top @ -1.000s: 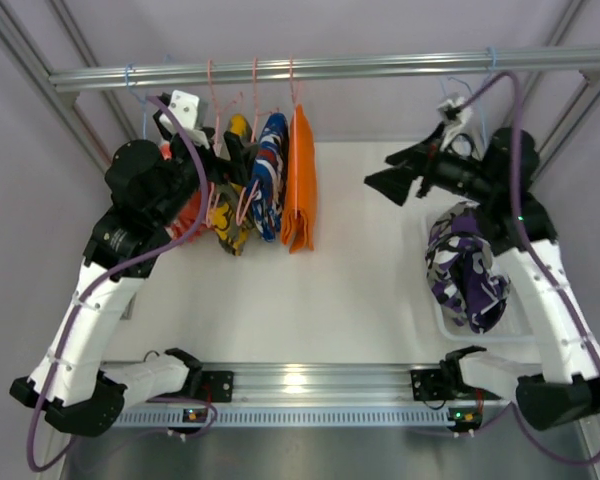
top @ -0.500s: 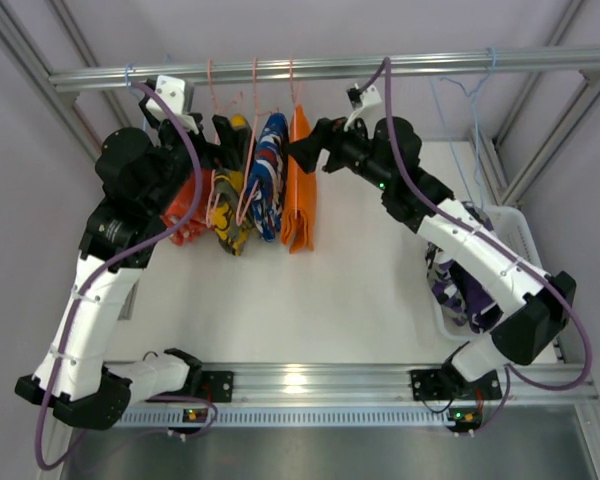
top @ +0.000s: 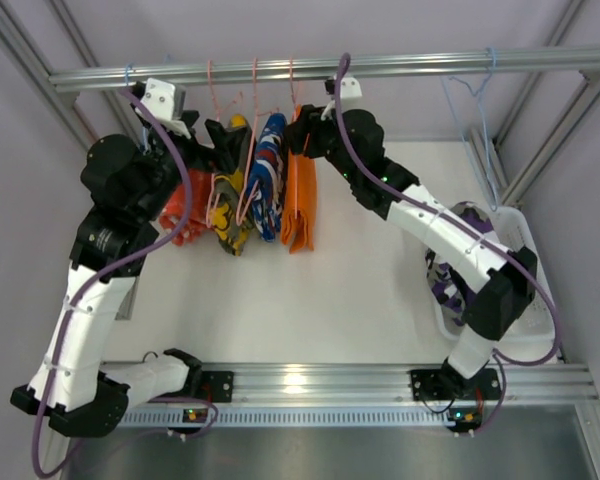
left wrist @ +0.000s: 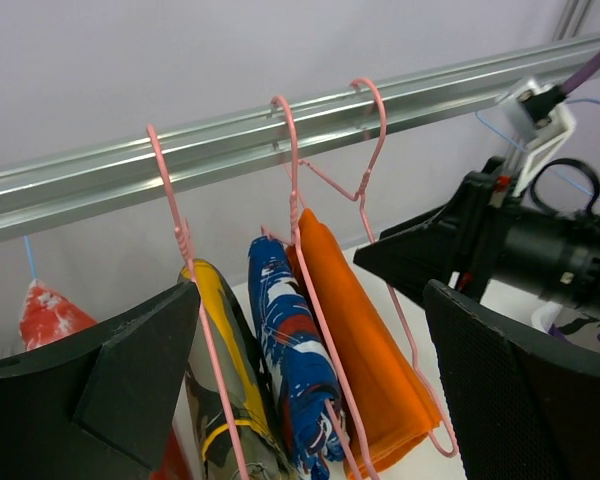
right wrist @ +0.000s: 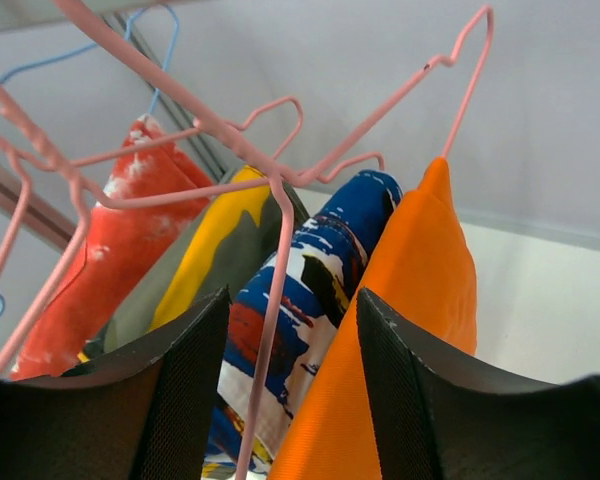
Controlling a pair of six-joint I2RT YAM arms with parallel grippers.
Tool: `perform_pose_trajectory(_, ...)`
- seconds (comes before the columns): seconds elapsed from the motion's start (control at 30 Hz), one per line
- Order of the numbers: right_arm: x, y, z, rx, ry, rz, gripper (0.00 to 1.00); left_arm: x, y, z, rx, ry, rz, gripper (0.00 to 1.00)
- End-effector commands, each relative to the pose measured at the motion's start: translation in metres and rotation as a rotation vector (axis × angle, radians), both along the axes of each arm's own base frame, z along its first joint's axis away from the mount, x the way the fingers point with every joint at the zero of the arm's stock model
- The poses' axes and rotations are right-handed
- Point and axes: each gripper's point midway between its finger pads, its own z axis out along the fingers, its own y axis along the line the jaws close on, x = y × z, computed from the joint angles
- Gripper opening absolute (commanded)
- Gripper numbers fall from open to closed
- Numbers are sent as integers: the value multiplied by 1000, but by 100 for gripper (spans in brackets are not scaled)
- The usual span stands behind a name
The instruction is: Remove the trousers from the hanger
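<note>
The orange trousers (top: 300,195) hang folded over a pink hanger (top: 292,85), rightmost of the garments on the rail (top: 400,66). My right gripper (top: 296,140) is at their top, half open and closing. In the right wrist view its jaws (right wrist: 292,295) straddle a pink hanger wire (right wrist: 276,260), with the orange cloth (right wrist: 420,270) against the right finger. The purple camouflage trousers (top: 445,272) lie in the white bin (top: 525,255). My left gripper (top: 226,140) is wide open by the hangers; in its wrist view (left wrist: 310,290) the orange trousers (left wrist: 375,370) hang ahead between its fingers.
On the same rail hang a blue patterned garment (top: 270,175), a yellow-olive one (top: 230,215) and a red-and-white one (top: 185,215). Bare blue hangers (top: 470,100) hang at the rail's right end. Frame posts slant down at both sides.
My right arm has swung left from over the bin to the top of the orange trousers, its jaws narrowing. The left arm has shifted slightly.
</note>
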Motion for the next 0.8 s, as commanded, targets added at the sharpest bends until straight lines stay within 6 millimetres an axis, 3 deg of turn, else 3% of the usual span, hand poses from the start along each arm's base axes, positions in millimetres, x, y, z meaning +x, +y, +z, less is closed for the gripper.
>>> perform_pose_trajectory(0.0,6,7,19,46,-29,-4,53,-10,2,24,-24,-93,-18,99)
perform_pose_trajectory(0.3,31,11,-2,14,-16,-50,40,-13,2,21,-21,-89,-25,99)
perform_pose_trajectory(0.37,35,12,8,33,-48,-52,33,-13,3,22,3,-104,-20,99)
perform_pose_trajectory(0.43,34,14,12,35,-62,-38,19,-12,3,19,10,-99,-17,99)
perform_pose_trajectory(0.47,32,14,18,39,-69,-29,5,-12,4,19,13,-100,-13,99)
perform_pose_trajectory(0.5,30,15,22,43,-74,-20,0,-12,4,18,15,-98,-13,99)
perform_pose_trajectory(0.77,10,-5,77,94,-179,-27,0,-9,1,14,7,-96,-22,99)
